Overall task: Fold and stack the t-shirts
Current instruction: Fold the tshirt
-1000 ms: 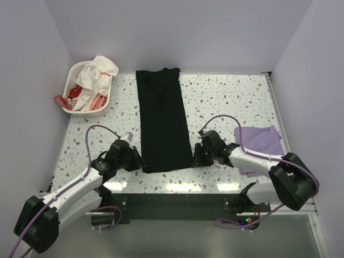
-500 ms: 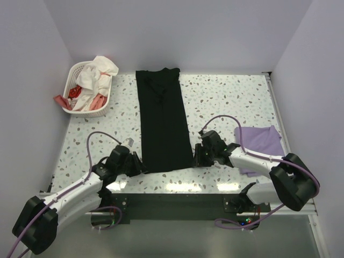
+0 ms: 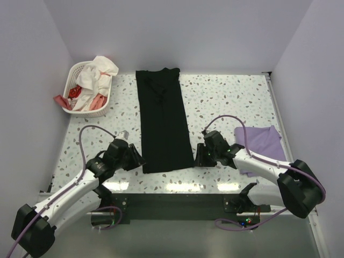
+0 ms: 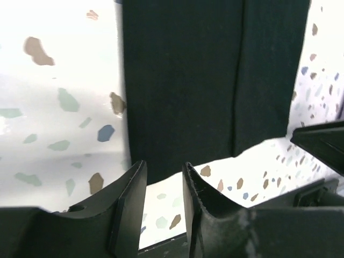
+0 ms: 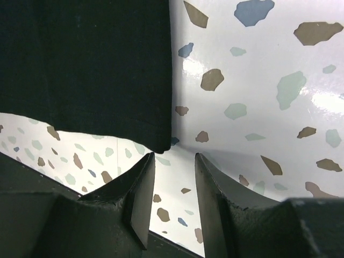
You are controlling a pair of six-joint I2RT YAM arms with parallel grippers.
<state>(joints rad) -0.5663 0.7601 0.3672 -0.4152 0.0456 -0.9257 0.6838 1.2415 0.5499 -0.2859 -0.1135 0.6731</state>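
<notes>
top view. the left pincer [image 3: 134, 160] hovers low over the table [image 3: 231, 97], its tips just beside the near left corner of the black shirt [image 3: 164, 121]. the right pincer [image 3: 200, 156] lies just beside the near right corner. the shirt, folded to a long narrow strip, runs between the two pincers and away from them to the far edge of the table. the purple shirt [image 3: 260, 141], folded to a small rectangle, lies flat behind the right pincer, partly under that arm. a white basket [image 3: 75, 72] stands well beyond the left pincer, in the far corner. it holds a heap of clothes [image 3: 94, 80], white on top and red and pink beneath, with one red piece hanging over its rim.

left wrist view. the left pincer [image 4: 163, 166] stands narrowly parted, holding nothing. bare speckled table [image 4: 59, 107] shows in the gap. the near corner of the black shirt [image 4: 204, 80] shows between the tips, below them.

right wrist view. the right pincer [image 5: 174, 157] stands narrowly parted and holds nothing. the corner of the black shirt [image 5: 86, 64] lies just ahead of the left finger, and whether they touch cannot be told. bare table [image 5: 258, 80] fills the rest.
</notes>
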